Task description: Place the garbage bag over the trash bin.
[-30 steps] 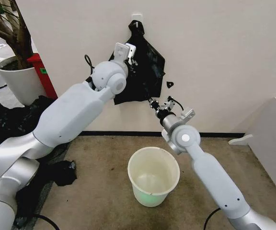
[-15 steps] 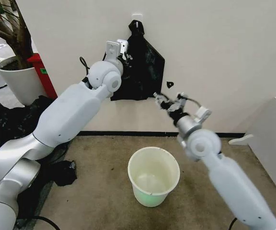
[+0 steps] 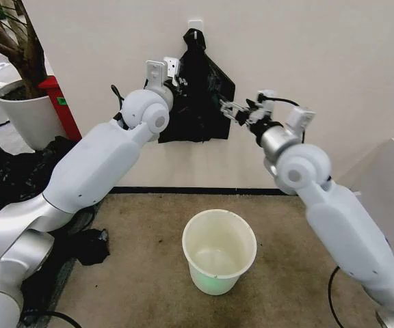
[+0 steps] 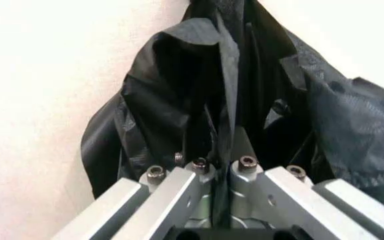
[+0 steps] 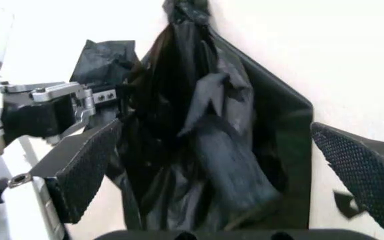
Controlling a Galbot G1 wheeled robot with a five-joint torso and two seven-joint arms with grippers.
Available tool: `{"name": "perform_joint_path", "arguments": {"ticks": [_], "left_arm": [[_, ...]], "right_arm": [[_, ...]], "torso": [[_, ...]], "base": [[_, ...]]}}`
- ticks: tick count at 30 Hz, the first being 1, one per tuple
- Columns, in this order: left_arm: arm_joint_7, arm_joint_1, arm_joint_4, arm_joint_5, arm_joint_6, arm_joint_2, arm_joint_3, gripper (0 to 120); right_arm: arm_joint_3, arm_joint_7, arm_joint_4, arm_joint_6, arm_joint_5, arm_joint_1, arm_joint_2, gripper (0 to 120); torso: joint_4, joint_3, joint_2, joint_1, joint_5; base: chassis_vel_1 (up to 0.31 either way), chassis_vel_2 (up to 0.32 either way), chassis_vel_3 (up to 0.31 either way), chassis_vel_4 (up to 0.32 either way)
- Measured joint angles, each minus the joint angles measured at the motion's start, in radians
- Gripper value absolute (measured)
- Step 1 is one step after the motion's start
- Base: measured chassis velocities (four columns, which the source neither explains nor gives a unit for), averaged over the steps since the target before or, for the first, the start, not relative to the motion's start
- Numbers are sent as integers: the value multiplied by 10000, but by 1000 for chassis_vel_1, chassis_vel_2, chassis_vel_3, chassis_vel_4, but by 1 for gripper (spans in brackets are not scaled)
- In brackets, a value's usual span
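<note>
Step in hand: taking the bag (image 3: 198,96) off the wall, above the bin (image 3: 219,251). Left gripper (image 4: 222,167) is clamped on a fold; right gripper (image 5: 222,170), spread wide, needs closing on the bag.

Bag (image 3: 197,96): thin black plastic, wrinkled, slight gloss. Bin (image 3: 219,251): smooth white plastic. Left gripper (image 4: 222,165) bare brushed metal; right gripper (image 5: 222,165) pads (image 5: 85,167) matt black, knurled.
</note>
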Motion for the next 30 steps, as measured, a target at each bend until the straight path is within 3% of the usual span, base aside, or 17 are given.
{"name": "perform_joint_path", "arguments": {"ticks": [8,13,23,30], "left_arm": [[-13,60,-158,-121,-1,191,-10,0],[-46,51,-167,-165,1,132,-48,0],[-64,31,-248,-246,26,158,-102,0],[-65,2,-309,-308,49,208,-145,0]], "right_arm": [[-908,107,-1181,-641,-1909,1088,798,87],[-1121,180,-1798,-736,-2144,1407,1150,70],[-1234,541,-2498,-748,-2440,1530,1740,63],[-1299,660,-2890,-649,-3131,1605,1910,49]], "torso": [[0,0,0,0,1],[-3,0,0,0,1],[-1,0,0,0,1],[-3,0,0,0,1]], "base": [[0,0,0,0],[0,0,0,0],[0,0,0,0],[0,0,0,0]]}}
